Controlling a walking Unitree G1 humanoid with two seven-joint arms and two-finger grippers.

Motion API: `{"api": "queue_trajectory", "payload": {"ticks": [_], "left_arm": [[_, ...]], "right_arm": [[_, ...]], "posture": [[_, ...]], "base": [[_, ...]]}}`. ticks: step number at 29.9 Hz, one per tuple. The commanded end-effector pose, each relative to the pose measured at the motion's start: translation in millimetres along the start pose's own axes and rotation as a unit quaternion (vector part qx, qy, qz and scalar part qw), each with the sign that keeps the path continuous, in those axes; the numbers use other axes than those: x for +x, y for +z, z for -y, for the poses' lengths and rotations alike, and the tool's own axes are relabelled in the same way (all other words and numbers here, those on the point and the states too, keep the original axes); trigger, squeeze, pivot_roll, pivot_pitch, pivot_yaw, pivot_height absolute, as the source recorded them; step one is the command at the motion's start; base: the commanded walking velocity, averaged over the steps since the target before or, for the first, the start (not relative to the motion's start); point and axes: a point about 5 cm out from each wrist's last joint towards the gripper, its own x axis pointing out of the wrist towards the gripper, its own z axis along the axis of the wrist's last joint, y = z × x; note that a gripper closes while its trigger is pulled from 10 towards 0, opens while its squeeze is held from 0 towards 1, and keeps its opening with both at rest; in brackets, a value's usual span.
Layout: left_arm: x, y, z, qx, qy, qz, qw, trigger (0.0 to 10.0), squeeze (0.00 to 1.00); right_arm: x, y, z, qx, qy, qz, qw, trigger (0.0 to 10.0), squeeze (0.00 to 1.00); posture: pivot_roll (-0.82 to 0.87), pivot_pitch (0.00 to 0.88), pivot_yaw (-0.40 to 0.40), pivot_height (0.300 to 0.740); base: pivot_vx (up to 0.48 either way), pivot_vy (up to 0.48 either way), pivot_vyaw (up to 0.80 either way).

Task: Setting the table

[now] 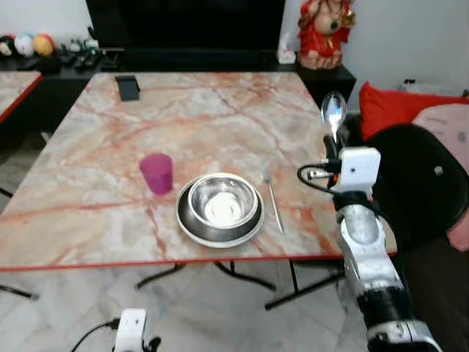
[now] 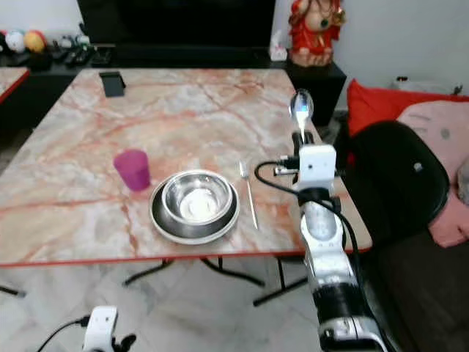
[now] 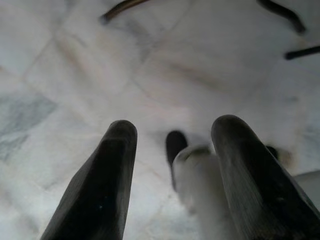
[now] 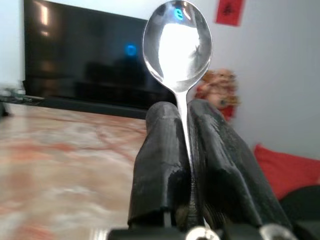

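My right gripper [image 1: 333,143] is shut on a silver spoon [image 1: 333,111], held upright with its bowl up, above the table's right edge. In the right wrist view the spoon [image 4: 178,42] stands clamped between the two black fingers [image 4: 160,165]. A steel bowl [image 1: 222,202] sits on a steel plate [image 1: 192,224] near the front of the marble table [image 1: 183,125]. A fork [image 1: 273,198] lies just right of the plate. A pink cup [image 1: 156,172] stands left of it. My left gripper [image 3: 170,150] hangs low over the floor, fingers apart.
A black stand sits at the table's far left. A red statue [image 1: 325,33] stands on the black cabinet behind. A black chair [image 1: 418,183] and red cushion [image 1: 396,106] are right of the table. Table legs [image 1: 242,279] cross the tiled floor.
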Motion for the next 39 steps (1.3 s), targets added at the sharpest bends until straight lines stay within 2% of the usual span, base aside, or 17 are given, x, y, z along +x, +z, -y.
{"api": "queue_trajectory", "payload": {"ticks": [1, 10, 12, 13, 14, 15, 16, 22, 29, 31, 39], "left_arm": [[0.0, -1, 0.9, -0.005, 0.002, -0.004, 1.0, 10.0, 0.0], [0.7, -1, 6.0, -0.003, -0.001, -0.006, 1.0, 10.0, 0.0], [0.8, -1, 7.0, -0.003, -0.003, -0.006, 1.0, 10.0, 0.0], [0.9, -1, 7.4, -0.003, -0.005, -0.005, 1.0, 10.0, 0.0], [0.9, -1, 7.4, -0.003, -0.005, -0.005, 1.0, 10.0, 0.0], [1.0, 0, 7.2, -0.003, -0.005, -0.005, 1.0, 10.0, 0.0], [1.0, 0, 7.0, -0.003, -0.006, -0.004, 1.0, 10.0, 0.0], [1.0, 0, 6.2, -0.004, -0.007, -0.005, 1.0, 10.0, 0.0], [0.8, -1, 5.3, -0.005, -0.006, -0.007, 1.0, 10.0, 0.0], [0.8, -1, 5.3, -0.005, -0.005, -0.008, 1.0, 10.0, 0.0], [0.7, -2, 4.0, -0.007, -0.002, -0.014, 1.0, 10.0, 0.0]], "right_arm": [[0.9, 2, 1.7, -0.006, 0.005, 0.003, 1.0, 10.0, 0.0], [-5.7, -9, -1.1, -0.004, 0.017, -0.033, 0.999, 10.0, 0.0], [-9.6, -16, -3.8, -0.002, 0.024, -0.055, 0.998, 10.0, 0.0], [-12.5, -27, -3.4, -0.01, 0.022, -0.093, 0.995, 10.0, 0.0], [-12.5, -27, -3.4, -0.01, 0.022, -0.093, 0.995, 10.0, 0.0], [-15.1, -38, -1.6, -0.013, 0.016, -0.138, 0.99, 10.0, 0.0], [-16.5, -44, -0.8, -0.011, 0.014, -0.159, 0.987, 10.0, 0.0], [-23.3, -65, 1.2, 0.042, 0.002, -0.235, 0.971, 10.0, 0.0], [-22.0, -69, 3.4, 0.08, -0.014, -0.245, 0.966, 10.0, 0.0], [-22.4, -73, 1.0, 0.103, -0.017, -0.266, 0.958, 10.0, 0.0], [-22.6, -81, -2.7, 0.105, -0.003, -0.286, 0.953, 10.0, 0.0]], "posture": [[-0.09, 0.0, -0.037, 0.74], [-0.09, 0.0, -0.031, 0.74], [-0.09, 0.0, -0.031, 0.74], [-0.09, 0.0, -0.031, 0.74], [-0.09, 0.0, -0.031, 0.74], [-0.09, 0.0, -0.031, 0.74], [-0.09, 0.0, -0.031, 0.74], [-0.09, 0.0, -0.034, 0.74], [-0.08, 0.0, -0.039, 0.74], [-0.08, 0.0, -0.038, 0.74], [-0.08, 0.0, -0.04, 0.74]], "base": [[0.292, 0.0, 0.0], [0.032, 0.0, 0.0], [0.0, 0.0, 0.0], [0.0, 0.0, 0.0], [0.0, 0.0, 0.0], [0.0, 0.0, 0.0], [0.0, 0.0, 0.0], [0.0, 0.0, 0.0], [0.0, 0.0, 0.0], [0.0, 0.0, 0.0], [0.0, 0.0, 0.0]]}}
